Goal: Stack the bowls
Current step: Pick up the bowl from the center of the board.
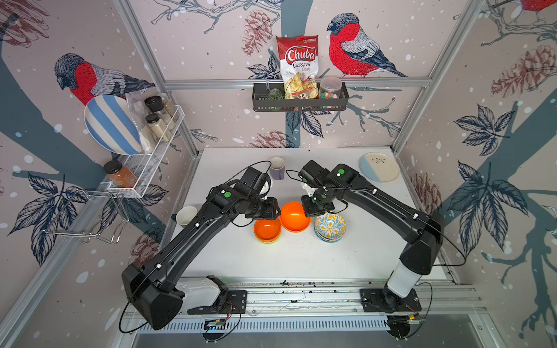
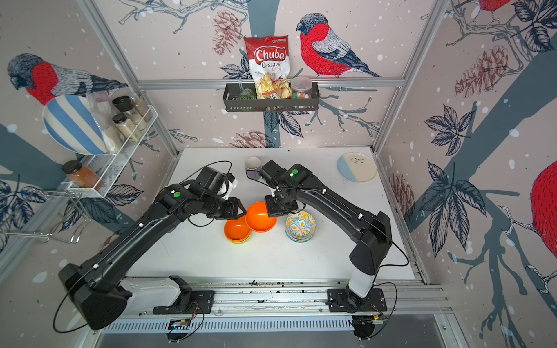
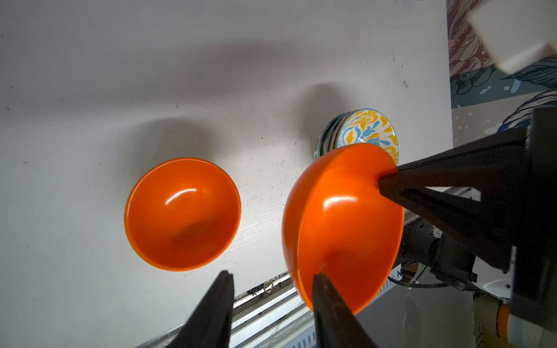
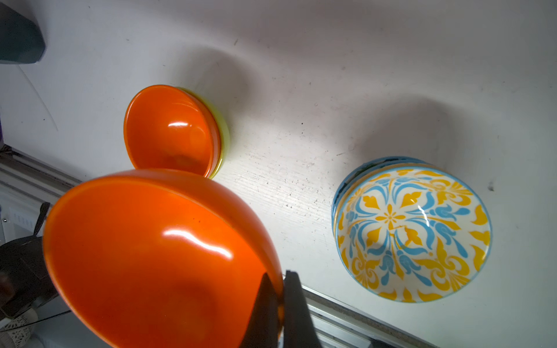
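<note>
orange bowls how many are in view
2. One orange bowl is held aloft, its rim pinched by the right pincer; the other orange bowl sits atop a lime green bowl. Stacks may hide more.

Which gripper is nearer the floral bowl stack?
Right. The right gripper, pinching the raised orange bowl, hovers just beside the floral stack; the left gripper sits across that bowl, farther off.
</note>
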Controlling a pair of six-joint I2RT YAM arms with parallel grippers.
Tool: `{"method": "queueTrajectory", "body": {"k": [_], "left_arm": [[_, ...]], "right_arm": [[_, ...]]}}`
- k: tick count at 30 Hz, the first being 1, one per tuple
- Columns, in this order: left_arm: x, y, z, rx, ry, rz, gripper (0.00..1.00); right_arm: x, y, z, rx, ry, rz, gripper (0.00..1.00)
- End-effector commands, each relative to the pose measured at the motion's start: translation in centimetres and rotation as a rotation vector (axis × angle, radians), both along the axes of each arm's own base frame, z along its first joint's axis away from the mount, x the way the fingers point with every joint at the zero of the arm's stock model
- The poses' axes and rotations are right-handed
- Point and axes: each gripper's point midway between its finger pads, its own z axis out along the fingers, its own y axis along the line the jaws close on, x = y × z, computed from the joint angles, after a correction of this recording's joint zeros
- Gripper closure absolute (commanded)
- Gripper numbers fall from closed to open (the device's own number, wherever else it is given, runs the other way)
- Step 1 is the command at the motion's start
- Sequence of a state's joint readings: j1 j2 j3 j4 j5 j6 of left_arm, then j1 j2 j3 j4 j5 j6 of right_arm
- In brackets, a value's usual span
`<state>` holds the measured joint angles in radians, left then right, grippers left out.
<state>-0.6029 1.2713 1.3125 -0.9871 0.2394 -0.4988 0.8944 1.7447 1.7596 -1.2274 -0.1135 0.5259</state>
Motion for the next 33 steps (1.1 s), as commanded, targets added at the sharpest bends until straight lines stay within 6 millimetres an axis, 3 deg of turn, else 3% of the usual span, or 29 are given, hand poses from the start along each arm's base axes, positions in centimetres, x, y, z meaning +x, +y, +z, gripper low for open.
{"method": "queueTrajectory", "body": {"k": [1,11,15,22,30,33], "left_arm": [[-0.2,0.3,-0.7,0.024,0.011,-0.009,0.55],[0.0,0.8,-2.2,0.068,0.024,0.013,0.66],[0.1,1.2,-2.4,0.086,0.023,0.022,0.78],[0.1,1.2,-2.7,0.092,0.026,0.023,0.82],[0.1,1.4,-2.8,0.100,0.025,0.030,1.00],[0.1,1.9,-2.7,0.117,0.017,0.045,1.00]], "right_arm": [[-0.5,0.6,0.3,0.017,0.016,0.020,1.00],[-0.7,1.5,0.4,0.020,0.016,0.036,1.00],[-0.8,1.8,0.2,0.016,0.018,0.041,1.00],[-0.9,2.6,0.4,0.039,0.024,0.044,1.00],[-0.8,3.3,0.1,0.057,0.035,0.041,1.00],[-0.7,3.4,-0.1,0.057,0.035,0.040,1.00]]}}
